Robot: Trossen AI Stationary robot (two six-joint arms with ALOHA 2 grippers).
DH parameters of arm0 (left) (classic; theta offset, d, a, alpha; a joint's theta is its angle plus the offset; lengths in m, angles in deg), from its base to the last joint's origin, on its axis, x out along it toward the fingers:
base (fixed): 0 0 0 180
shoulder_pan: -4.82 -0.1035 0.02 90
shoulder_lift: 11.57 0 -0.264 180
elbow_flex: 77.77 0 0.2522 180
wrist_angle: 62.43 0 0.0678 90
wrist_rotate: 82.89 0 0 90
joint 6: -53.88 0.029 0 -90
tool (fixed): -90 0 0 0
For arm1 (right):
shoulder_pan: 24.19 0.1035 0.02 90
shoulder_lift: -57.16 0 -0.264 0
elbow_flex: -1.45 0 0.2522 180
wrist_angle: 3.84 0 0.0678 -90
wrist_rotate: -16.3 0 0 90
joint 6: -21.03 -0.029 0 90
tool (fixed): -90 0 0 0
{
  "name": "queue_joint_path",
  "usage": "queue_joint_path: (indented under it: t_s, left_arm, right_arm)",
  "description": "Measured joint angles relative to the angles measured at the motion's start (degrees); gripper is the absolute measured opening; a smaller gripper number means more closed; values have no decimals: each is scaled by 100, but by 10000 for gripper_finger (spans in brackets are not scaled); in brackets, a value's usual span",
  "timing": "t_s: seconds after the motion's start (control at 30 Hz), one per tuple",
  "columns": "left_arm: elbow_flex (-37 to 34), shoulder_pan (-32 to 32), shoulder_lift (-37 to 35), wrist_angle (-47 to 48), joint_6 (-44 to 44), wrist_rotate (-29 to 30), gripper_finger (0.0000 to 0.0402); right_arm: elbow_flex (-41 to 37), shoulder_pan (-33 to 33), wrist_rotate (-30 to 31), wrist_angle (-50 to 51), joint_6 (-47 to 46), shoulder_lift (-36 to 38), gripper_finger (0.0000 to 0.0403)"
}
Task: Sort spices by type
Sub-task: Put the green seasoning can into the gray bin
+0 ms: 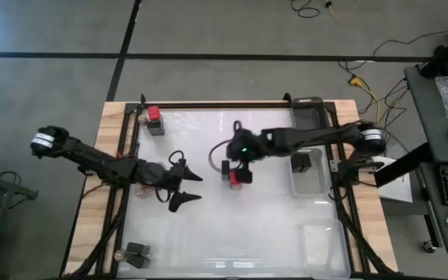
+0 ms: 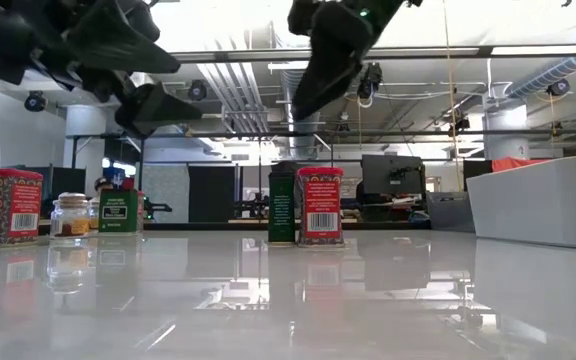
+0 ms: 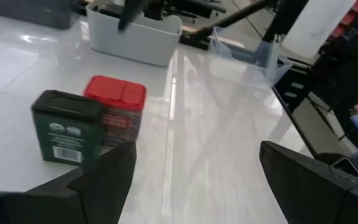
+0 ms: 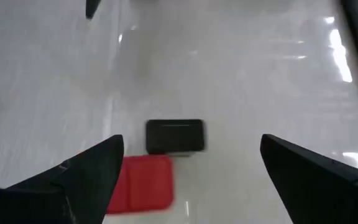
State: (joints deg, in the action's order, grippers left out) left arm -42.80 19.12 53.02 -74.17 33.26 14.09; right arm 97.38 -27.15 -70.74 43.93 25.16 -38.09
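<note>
Mid-table: red paprika tin (image 1: pixel 237 176) and dark green-labelled tin (image 1: pixel 225 169) stand upright, touching. Right gripper (image 1: pixel 235 160) hangs above the pair, jaws spread, holding nothing. Left gripper (image 1: pixel 190 188) hovers to their left, jaws spread, empty. Clear tray (image 1: pixel 312 172) at right holds one dark tin (image 1: pixel 301 163). Far-left corner: a red-topped tin (image 1: pixel 155 116). Near-left corner: dark tin (image 1: pixel 138 252) beside small round jar (image 1: pixel 120 255).

Table top (image 1: pixel 271 233) glossy white, mirror-smooth; wood rim (image 1: pixel 92 194) around it; clear plastic tray (image 1: pixel 311 183) on it.
</note>
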Motion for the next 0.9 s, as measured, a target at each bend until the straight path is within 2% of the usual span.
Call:
queue_joint_path:
  t_s: [0.4,0.6,0.9]
  left_arm:
    - [0,105,-9,8,42,173,327]
    - [-2,105,-7,19,37,173,327]
    - [-2,103,-7,31,55,173,327]
  right_arm:
    - [1233,68,-4,786,-8,-1415,370]
    - [1604,84,4,1025,-52,-1759,370]
    - [1629,81,7,1240,14,-2039,370]
